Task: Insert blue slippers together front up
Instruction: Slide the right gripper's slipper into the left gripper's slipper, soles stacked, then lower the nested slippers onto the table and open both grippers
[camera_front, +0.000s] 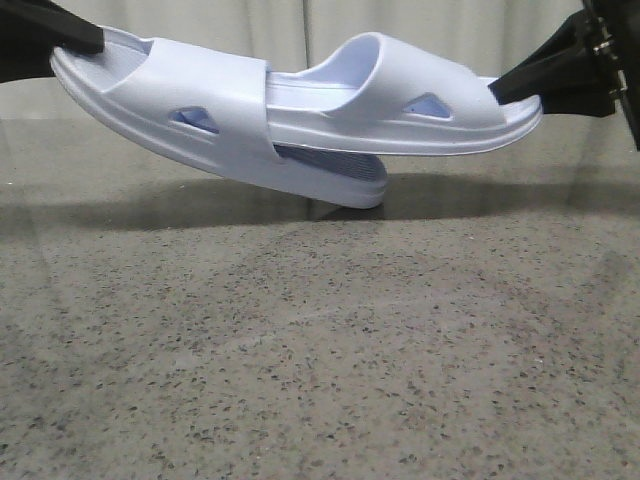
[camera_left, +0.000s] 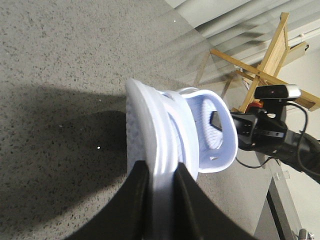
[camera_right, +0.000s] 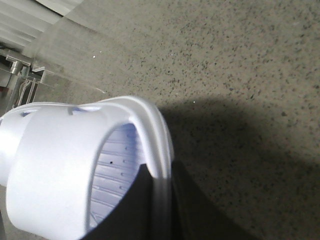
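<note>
Two pale blue slippers hang above the speckled table. The left slipper (camera_front: 170, 100) tilts down to the right, its heel end near the table. The right slipper (camera_front: 400, 115) lies nearly level, and its heel end is pushed under the left slipper's strap. My left gripper (camera_front: 75, 40) is shut on the left slipper's toe edge, also in the left wrist view (camera_left: 162, 185). My right gripper (camera_front: 520, 85) is shut on the right slipper's toe edge, also in the right wrist view (camera_right: 162, 187). The right slipper's strap (camera_right: 55, 170) fills the lower left of that view.
The grey speckled table (camera_front: 320, 350) spreads below, with shadow under the slippers. A pale curtain (camera_front: 250, 25) hangs behind. In the left wrist view a wooden stand (camera_left: 265, 55) and a webcam (camera_left: 277, 92) sit beyond the table.
</note>
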